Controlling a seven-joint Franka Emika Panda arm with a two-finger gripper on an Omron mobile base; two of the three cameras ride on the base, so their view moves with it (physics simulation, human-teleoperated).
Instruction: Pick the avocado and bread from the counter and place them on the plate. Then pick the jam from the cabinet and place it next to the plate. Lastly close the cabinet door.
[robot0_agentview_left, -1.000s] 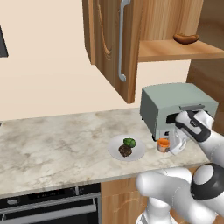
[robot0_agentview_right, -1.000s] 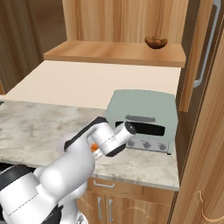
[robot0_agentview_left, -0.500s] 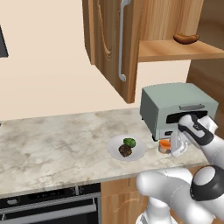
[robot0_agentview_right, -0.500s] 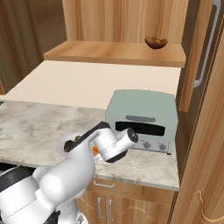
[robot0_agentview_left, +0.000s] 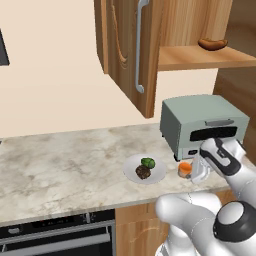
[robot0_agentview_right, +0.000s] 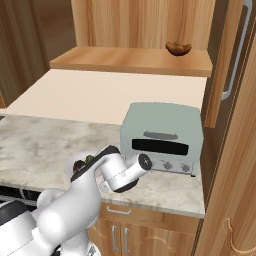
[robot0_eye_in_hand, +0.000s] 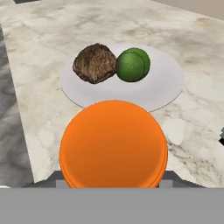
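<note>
While the gripper (robot0_agentview_left: 192, 172) sits clamped on the jam (robot0_agentview_left: 185, 169) | jar's just beside the plate (robot0_agentview_left: 157, 174) | bread (robot0_eye_in_hand: 94, 63) + avocado (robot0_eye_in_hand: 132, 64) touching, 2 lumps on it | cabinet door (robot0_agentview_left: 131, 52) hanging open

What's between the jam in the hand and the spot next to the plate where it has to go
Nothing visible. The jam in the hand hangs low over bare counter right beside the plate. The bread and avocado sit on the plate, off to the side.
</note>
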